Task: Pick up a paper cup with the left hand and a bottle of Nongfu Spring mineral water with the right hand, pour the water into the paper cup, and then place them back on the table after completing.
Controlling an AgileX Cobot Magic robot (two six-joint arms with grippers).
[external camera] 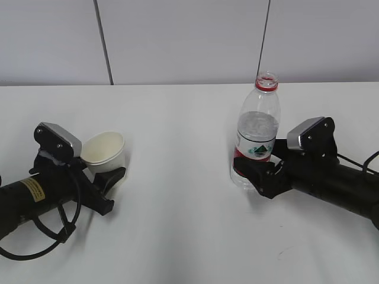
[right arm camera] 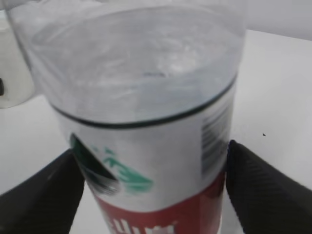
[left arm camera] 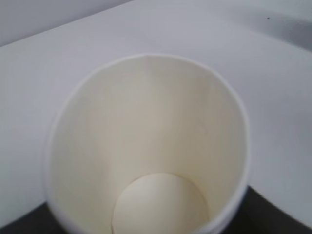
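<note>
White desk (external camera: 177, 177): carries everything. Right hand (external camera: 253, 171): low on the right side, fingers (right arm camera: 263, 190) open on both sides of the bottle's label, not yet pinching it. Left hand (external camera: 100, 177): low on the left side, closed around the cup. Bottle (external camera: 257, 133): upright on the desk, uncapped (red ring at the neck), water (right arm camera: 141, 63) reaching above the label. Paper cup (external camera: 104, 151): white, tilted, mouth toward the wrist camera, empty inside (left arm camera: 146, 146).

Tilted empty paper cup (external camera: 104, 151); upright uncapped water bottle (external camera: 257, 131) on table (external camera: 183, 195).
</note>
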